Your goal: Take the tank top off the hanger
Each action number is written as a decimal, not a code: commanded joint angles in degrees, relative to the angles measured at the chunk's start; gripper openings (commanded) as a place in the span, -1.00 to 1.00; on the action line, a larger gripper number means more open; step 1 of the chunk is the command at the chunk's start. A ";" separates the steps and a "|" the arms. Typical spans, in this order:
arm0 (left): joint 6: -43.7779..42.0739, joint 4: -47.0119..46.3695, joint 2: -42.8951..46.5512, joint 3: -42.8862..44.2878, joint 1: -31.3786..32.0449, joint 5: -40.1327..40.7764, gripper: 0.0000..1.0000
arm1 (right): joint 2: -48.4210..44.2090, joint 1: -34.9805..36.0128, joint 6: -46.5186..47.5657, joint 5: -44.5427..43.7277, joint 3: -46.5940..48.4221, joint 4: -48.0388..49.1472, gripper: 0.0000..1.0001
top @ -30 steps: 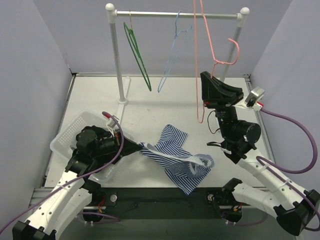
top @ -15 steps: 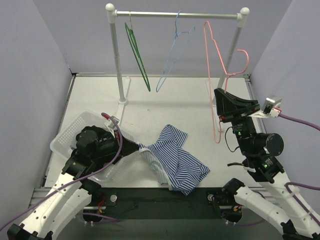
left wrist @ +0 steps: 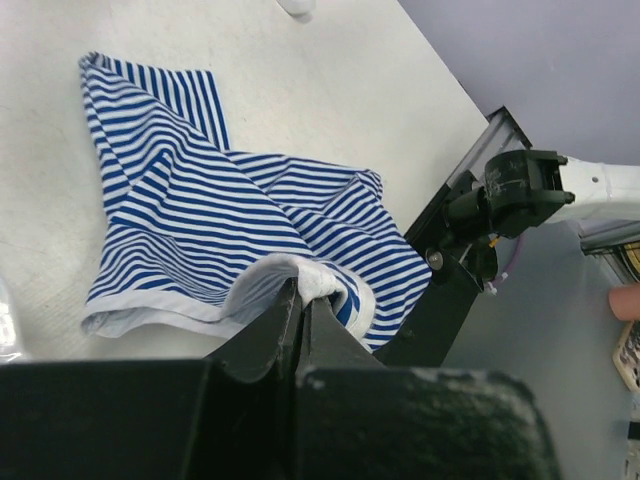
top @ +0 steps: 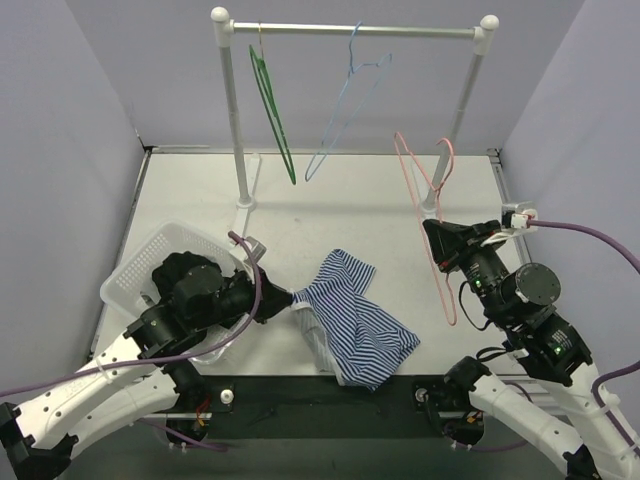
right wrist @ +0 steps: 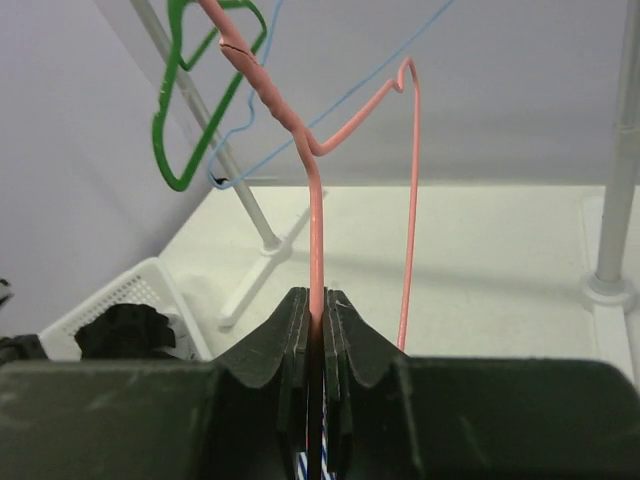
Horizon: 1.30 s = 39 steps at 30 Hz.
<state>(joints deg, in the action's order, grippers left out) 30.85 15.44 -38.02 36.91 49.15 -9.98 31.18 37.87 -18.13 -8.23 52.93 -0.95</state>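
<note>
The blue-and-white striped tank top [top: 350, 315] lies crumpled on the white table, clear of the hanger; it also shows in the left wrist view [left wrist: 190, 215]. My left gripper [top: 284, 298] is shut on the top's white hem [left wrist: 315, 282] at its left edge. My right gripper [top: 437, 245] is shut on the bare pink hanger [top: 425, 205], holding it in the air to the right of the top. In the right wrist view the pink hanger wire [right wrist: 316, 240] runs up from between the shut jaws [right wrist: 318, 297].
A white rack [top: 350, 30] stands at the back with a green hanger [top: 272, 105] and a light blue hanger [top: 345, 100] on its bar. A white basket [top: 135, 270] sits at the left, beside my left arm.
My right gripper carried the pink hanger down, already clear of the tank top. The top settled flatter on the table. My left gripper shifted slightly right, still holding the hem.
</note>
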 commanded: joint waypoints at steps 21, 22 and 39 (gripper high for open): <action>-11.42 18.13 -3.81 33.39 0.95 24.82 -1.00 | 1.08 0.01 2.14 -5.13 3.24 -7.84 -1.00; -11.86 18.22 -3.99 34.80 0.95 25.44 -1.00 | 1.08 0.01 1.96 -5.04 3.15 -7.75 -1.00; -4.22 9.61 -16.37 15.92 2.01 16.04 -1.00 | -1.21 -0.07 1.17 -3.81 0.78 -7.75 -1.00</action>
<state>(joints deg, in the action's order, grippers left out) 24.29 29.61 -51.96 54.11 50.06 8.69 31.05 37.87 -16.51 -12.38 53.82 -11.11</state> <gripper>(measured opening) 0.030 0.074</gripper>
